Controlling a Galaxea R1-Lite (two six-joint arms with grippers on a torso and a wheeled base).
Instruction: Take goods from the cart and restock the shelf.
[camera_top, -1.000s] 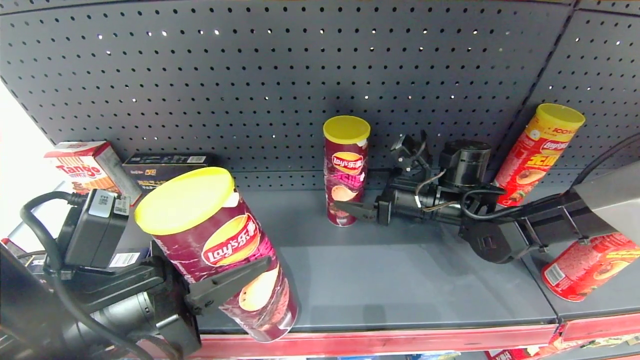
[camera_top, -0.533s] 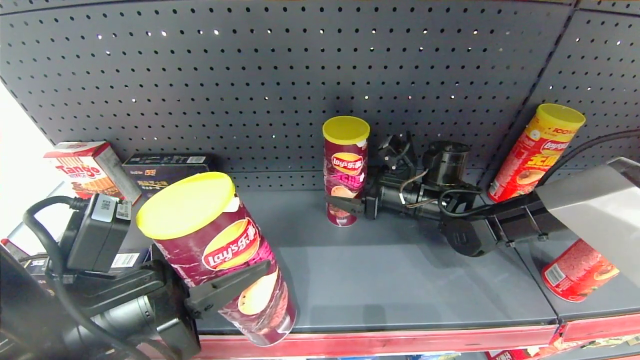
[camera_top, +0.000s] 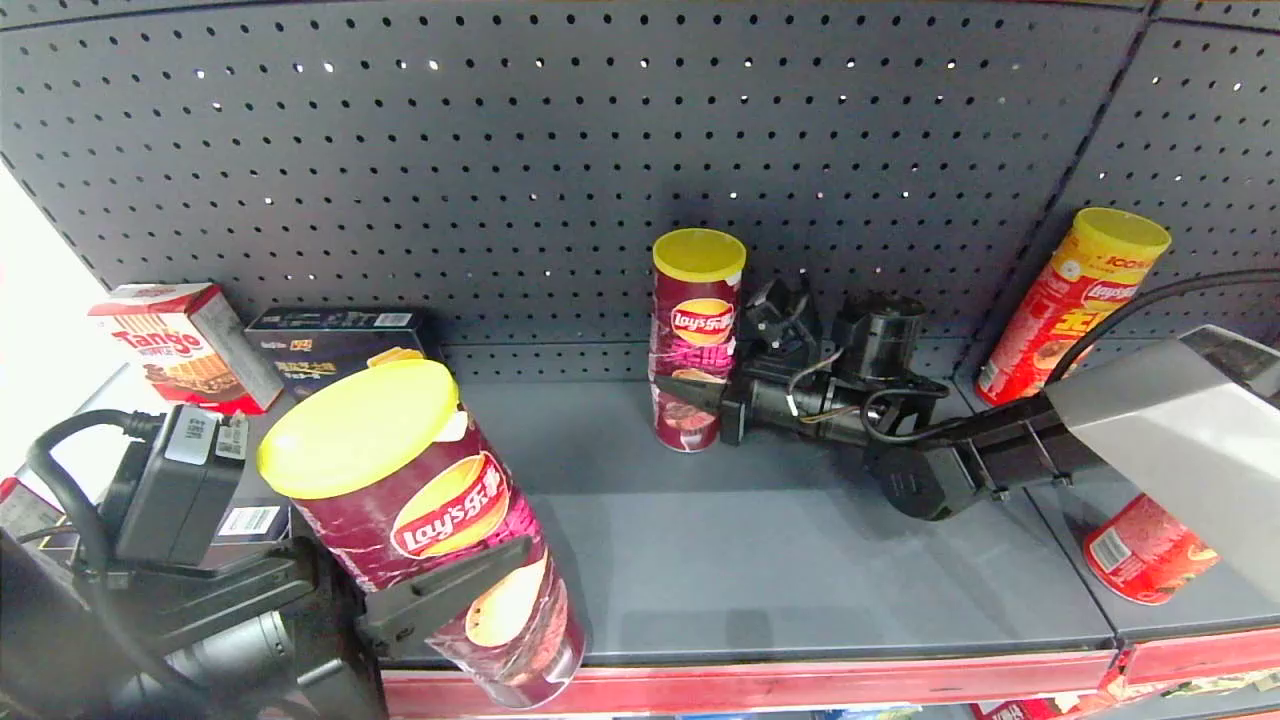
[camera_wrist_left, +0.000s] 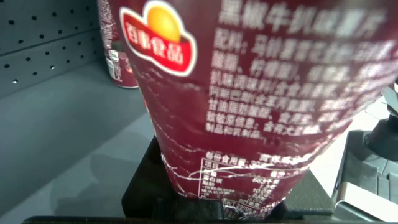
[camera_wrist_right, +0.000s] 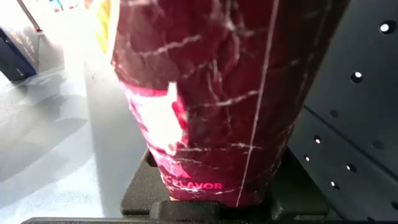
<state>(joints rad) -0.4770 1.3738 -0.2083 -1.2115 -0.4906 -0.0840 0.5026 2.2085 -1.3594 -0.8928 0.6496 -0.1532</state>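
Observation:
Two maroon chip cans with yellow lids are in the head view. One can (camera_top: 420, 500) (camera_wrist_left: 261, 93) is tilted over the shelf's front left edge, with my left gripper (camera_top: 470, 560) shut on its lower body. The other can (camera_top: 697, 330) (camera_wrist_right: 211, 112) stands at the back middle of the grey shelf (camera_top: 780, 560), close to the pegboard. My right gripper (camera_top: 672, 385) reaches in from the right and is shut on this can's lower half. Its near finger (camera_top: 695, 390) crosses the front of the can.
A red can with a yellow lid (camera_top: 1075, 300) leans on the back panel at the right, and another red can (camera_top: 1145, 555) lies lower right. A wafer box (camera_top: 180, 340) and a dark box (camera_top: 335, 340) sit back left. The shelf's middle front is bare.
My right gripper has slid left, deeper around the standing can, whose top has shifted slightly right. My left gripper and its can have sunk a little and drifted left.

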